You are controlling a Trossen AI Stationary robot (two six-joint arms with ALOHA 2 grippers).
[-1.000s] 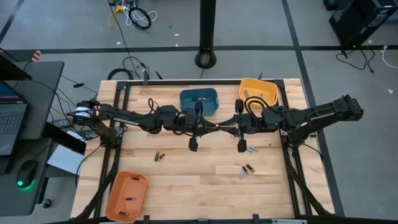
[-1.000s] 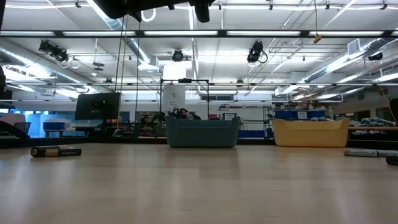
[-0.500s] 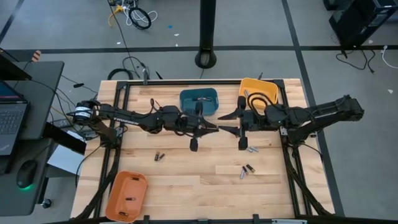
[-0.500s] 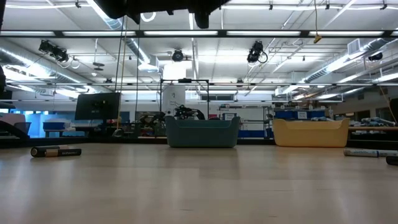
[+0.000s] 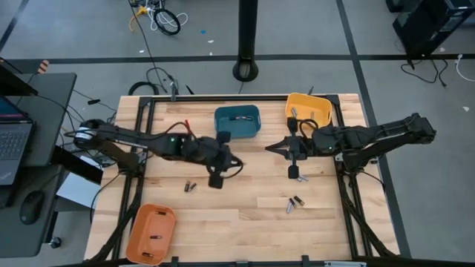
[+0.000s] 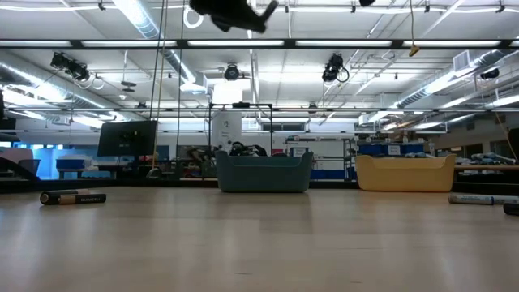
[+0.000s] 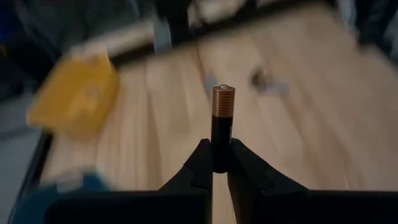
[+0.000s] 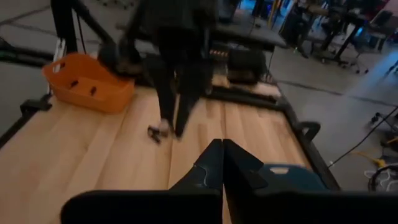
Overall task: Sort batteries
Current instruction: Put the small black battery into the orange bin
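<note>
My left gripper [image 5: 216, 179] hangs over the table's middle and is shut on one battery [image 7: 222, 127], a dark cell with a copper-coloured end. My right gripper [image 5: 293, 172] is shut on nothing, near the yellow bin [image 5: 308, 110]; its fingers [image 8: 214, 163] meet in the right wrist view. Loose batteries lie flat on the wood: two near my left gripper [image 5: 189, 186], one beside my right gripper [image 5: 300, 178], two farther toward the near edge [image 5: 293, 204]. The low view shows two cells at the left [image 6: 73, 197] and others at the right [image 6: 478, 199]. My left gripper pinches the battery's dark part [image 7: 222, 148] between its two fingertips. The cell lies along the fingers, and its copper-coloured end [image 7: 223, 101] sticks out past them. It is lifted clear of the table.
A teal bin [image 5: 237, 121] stands at the far edge, middle, with the yellow bin to its right. An orange bin [image 5: 152, 231] sits at the near left corner. Bare wood lies between the arms and along the near edge. Metal frame rails border the table.
The two grippers, close together over the middle a second ago, have drawn apart. My left gripper has swung toward the table's left and slightly nearer, its arm bending back. My right gripper has pulled a little toward the right.
</note>
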